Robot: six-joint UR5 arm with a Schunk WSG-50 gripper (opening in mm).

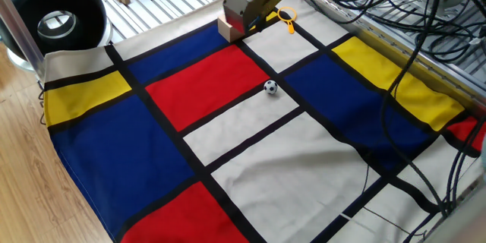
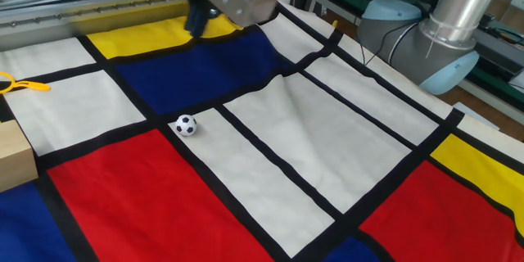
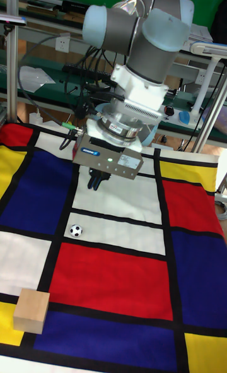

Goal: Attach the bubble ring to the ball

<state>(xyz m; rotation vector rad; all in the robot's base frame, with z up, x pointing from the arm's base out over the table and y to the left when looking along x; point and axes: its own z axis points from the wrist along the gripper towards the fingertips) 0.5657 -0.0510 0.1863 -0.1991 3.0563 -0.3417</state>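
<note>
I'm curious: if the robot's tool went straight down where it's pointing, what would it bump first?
Probably just the cloth; the tool points down with nothing under it. The ball sits off to the side.
</note>
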